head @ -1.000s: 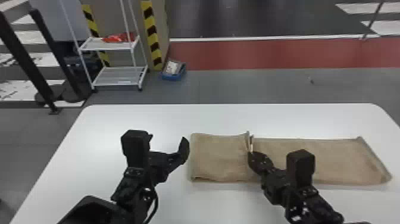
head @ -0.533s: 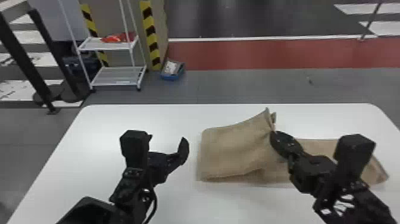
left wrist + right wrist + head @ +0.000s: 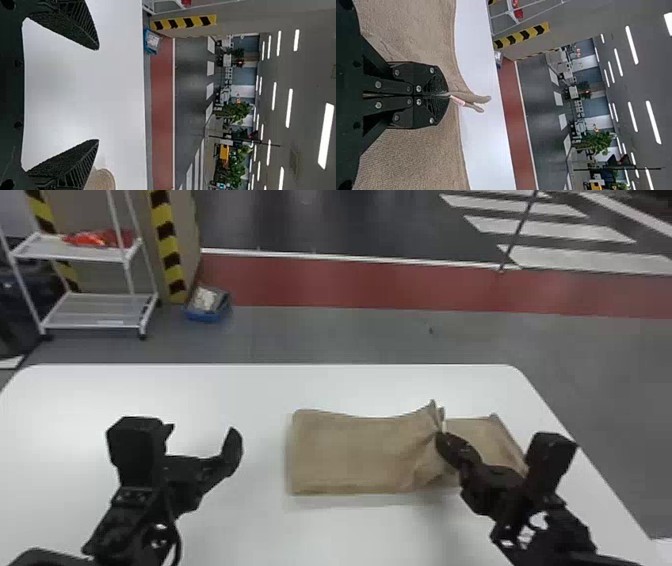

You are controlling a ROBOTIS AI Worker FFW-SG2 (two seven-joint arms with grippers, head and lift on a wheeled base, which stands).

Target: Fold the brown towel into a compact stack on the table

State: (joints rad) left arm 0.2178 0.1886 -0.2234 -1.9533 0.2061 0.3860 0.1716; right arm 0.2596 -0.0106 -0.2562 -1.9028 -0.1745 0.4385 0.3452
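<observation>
Right now, the brown towel is on the white table, between the two grippers and nearer the right one. The right gripper has its fingers closed tight on a bit of the towel's edge. That bit is bunched up and pokes up in little points. A small white tag with red marks sticks out by the fingertips. One part of the towel is wide and mostly smooth, with a soft dip along its far edge. Another part peeks out on the right, behind the right gripper. The left gripper is over the table, to the left of the towel and not touching it. Its fingers are wide open, with nothing held between them.
</observation>
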